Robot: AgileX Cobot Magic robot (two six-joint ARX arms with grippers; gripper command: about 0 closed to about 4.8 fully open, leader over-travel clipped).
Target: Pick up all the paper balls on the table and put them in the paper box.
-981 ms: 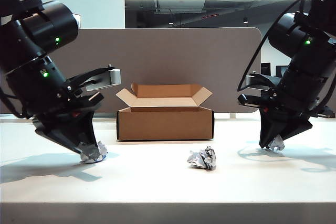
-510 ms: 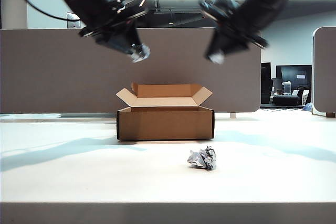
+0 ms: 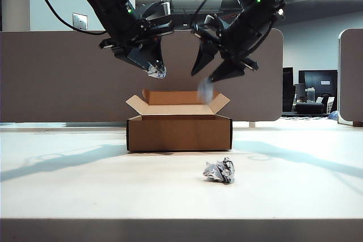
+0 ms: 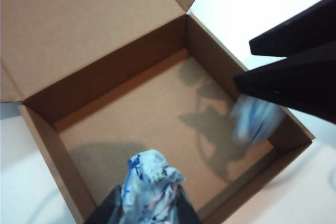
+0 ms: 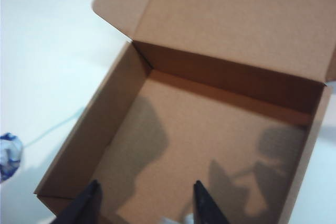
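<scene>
Both grippers hang in the air above the open paper box, well clear of the table. On the left of the exterior view, the left gripper points its black tapered fingers down toward the box's left half, and a crumpled paper ball, white with dark blue print, sits at its fingertips. In the left wrist view that wad is between the two dark finger pads, which are loosening on its creased sides; the jaws are part open, with the bare brown floor of the box below.

Opposite it, the right gripper has its two wedge-shaped fingers spread apart with nothing between them. A second paper ball shows as a pale blur just under those fingertips, in mid-air over the box's right flap. The left wrist view catches the same wad as a smeared white and blue shape over the inside of the box. In the right wrist view the fingertips stand apart over the box interior.

That box is low, rectangular, matte brown cardboard with four flaps folded outward, standing toward the back of the table at its middle. The tabletop is smooth, plain white. A third paper ball lies on it in front of the box, nearer the front edge, a tight wrinkled lump.
</scene>
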